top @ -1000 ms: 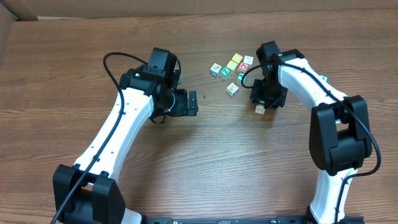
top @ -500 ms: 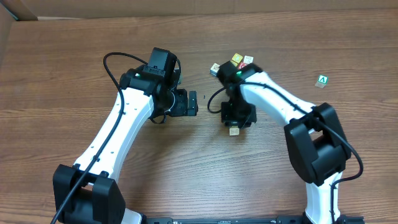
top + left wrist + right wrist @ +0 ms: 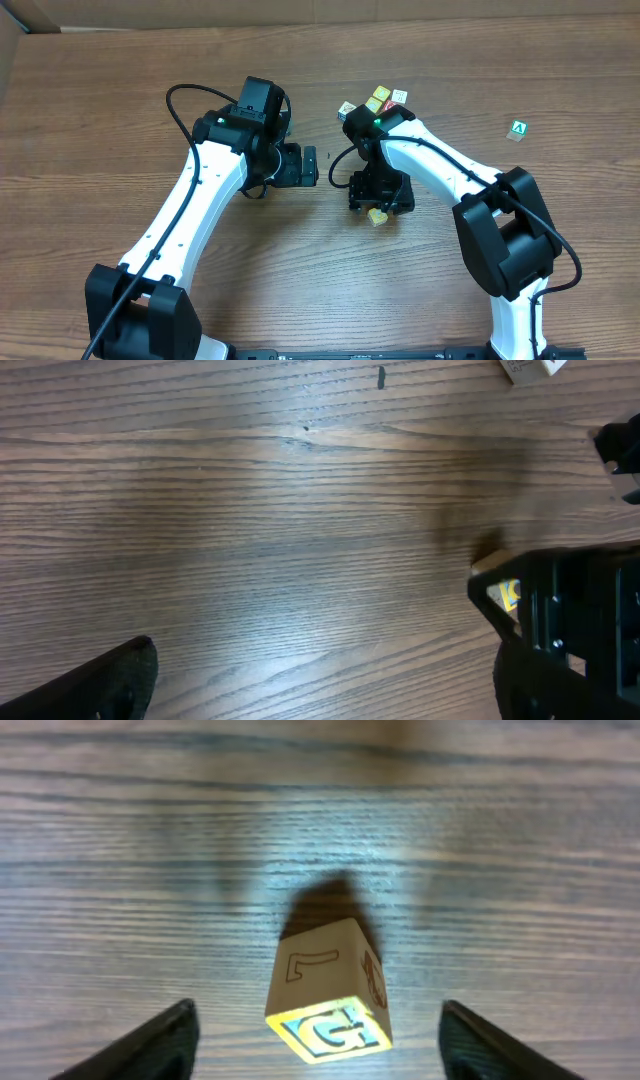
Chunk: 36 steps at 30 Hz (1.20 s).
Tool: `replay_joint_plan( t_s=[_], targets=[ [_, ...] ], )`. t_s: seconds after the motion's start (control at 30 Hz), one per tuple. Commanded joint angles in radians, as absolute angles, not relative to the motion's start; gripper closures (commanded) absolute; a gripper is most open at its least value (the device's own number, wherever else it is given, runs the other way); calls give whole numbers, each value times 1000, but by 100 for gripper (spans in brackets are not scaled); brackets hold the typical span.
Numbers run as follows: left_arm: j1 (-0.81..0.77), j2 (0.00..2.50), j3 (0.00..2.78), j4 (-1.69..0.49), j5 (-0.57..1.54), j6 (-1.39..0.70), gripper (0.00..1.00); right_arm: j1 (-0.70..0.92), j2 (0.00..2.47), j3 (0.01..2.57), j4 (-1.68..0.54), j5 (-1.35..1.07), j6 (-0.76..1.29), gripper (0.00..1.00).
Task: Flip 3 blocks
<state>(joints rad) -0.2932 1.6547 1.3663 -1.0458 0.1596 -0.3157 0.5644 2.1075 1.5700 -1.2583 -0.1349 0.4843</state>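
A small wooden block (image 3: 328,998) with a blue "G" on a yellow face sits tilted between the wide-apart fingers of my right gripper (image 3: 315,1020), touching neither. From overhead the same block (image 3: 377,215) is on the table just below the open right gripper (image 3: 378,193). It also shows as a yellow block (image 3: 505,593) at the right of the left wrist view. Another white and teal block (image 3: 346,108) lies at the left end of the far cluster. My left gripper (image 3: 311,165) is open and holds nothing, its fingers (image 3: 115,678) spread over bare wood.
A cluster of yellow and red cubes (image 3: 385,97) lies behind the right arm. A green "A" cube (image 3: 518,128) sits alone at the far right. A white cube (image 3: 525,368) shows at the top edge of the left wrist view.
The right arm swung left from beside the cluster toward the table's middle, carrying the block. Its jaws have now spread and the block is free of them. The left arm has not moved.
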Motion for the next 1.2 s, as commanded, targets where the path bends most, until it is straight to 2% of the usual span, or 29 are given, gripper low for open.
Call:
replay_joint_plan(
  t_s=[0.0, 0.17, 0.4, 0.5, 0.53, 0.57, 0.63, 0.67, 1.0, 1.17],
  targets=[
    [-298, 1661, 1361, -1042, 149, -329, 0, 562, 2103, 1593, -1245, -140, 465, 22],
    [-298, 1661, 1361, -1042, 149, -329, 0, 495, 2085, 1714, -1307, -133, 412, 28],
    [-298, 1661, 1361, -1042, 149, -329, 0, 453, 2008, 1827, -1428, -124, 336, 26],
    [-298, 1661, 1361, -1042, 149, -329, 0, 439, 2008, 1789, -1433, -86, 344, 34],
    [-298, 1661, 1361, -1042, 149, -329, 0, 434, 2008, 1766, -1418, -80, 350, 40],
    [-298, 1661, 1361, -1042, 149, -329, 0, 427, 2008, 1739, -1400, -81, 361, 50],
    [-298, 1661, 1361, -1042, 149, -329, 0, 411, 2008, 1672, -1354, -91, 375, 91],
    [-298, 1661, 1361, -1042, 149, -329, 0, 403, 2008, 1638, -1330, -107, 378, 96],
    [-298, 1661, 1361, -1042, 149, -329, 0, 389, 2008, 1368, -1055, -227, 487, 96],
    [-298, 1661, 1361, -1042, 149, -329, 0, 403, 2008, 1336, -959, -328, 488, 96]
  ],
)
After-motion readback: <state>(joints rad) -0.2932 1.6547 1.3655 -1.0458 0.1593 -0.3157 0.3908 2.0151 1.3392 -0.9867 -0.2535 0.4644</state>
